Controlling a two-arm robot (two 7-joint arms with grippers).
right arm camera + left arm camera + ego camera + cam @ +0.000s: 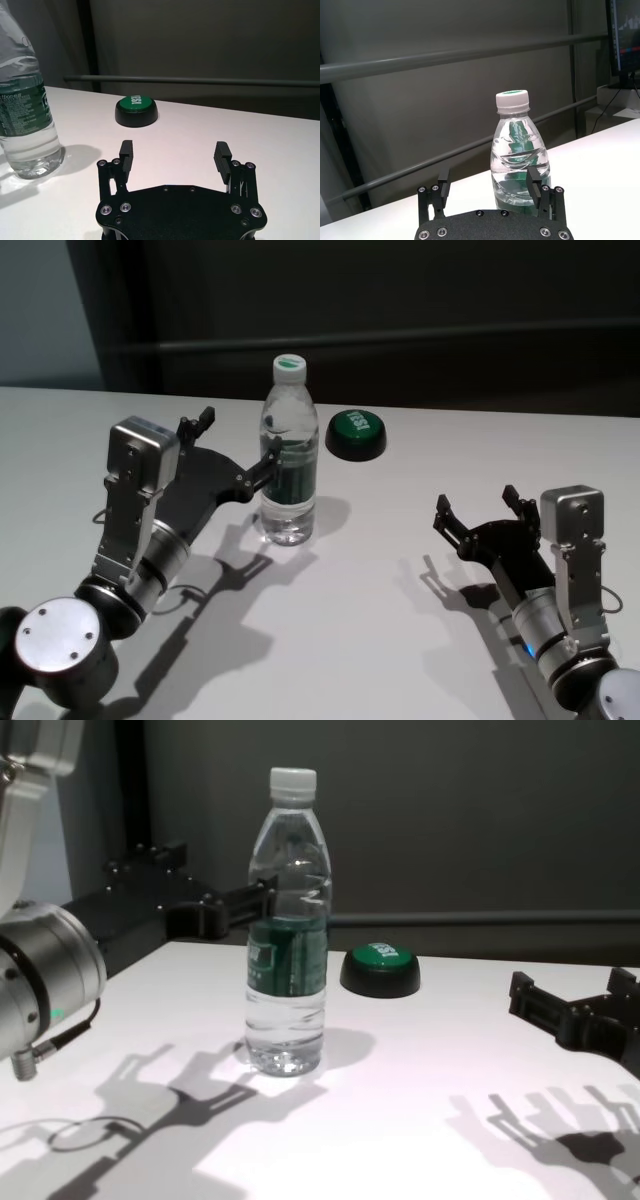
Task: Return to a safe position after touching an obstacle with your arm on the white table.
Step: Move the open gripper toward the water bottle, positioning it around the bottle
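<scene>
A tall clear water bottle (288,455) w/ a white screw cap and dark green label band stands upright on the white table (380,640), a bit left of center and toward the far side; water fills it nearly to the neck. The left hand (238,443) is raised just to the robot's left of the bottle, fingers spread open — one fingertip sits at or very near the bottle's side at about label height, though actual contact can't be confirmed. In the left wrist view the bottle stands upright just past that hand's open fingers (444,183), closer to one finger than the other, mostly in the gap between them. The right hand (478,508) hovers low over the table on the robot's right, well apart from the bottle, also open and holding nothing. Beyond the bottle, toward the table's far edge and slightly right, sits a round green push-button (356,433) on a black base, w/ white lettering on top that reads "YES!". Both arms cast sharp shadows on the tabletop. Behind the table is a dark wall w/ a horizontal rail (200,80).
</scene>
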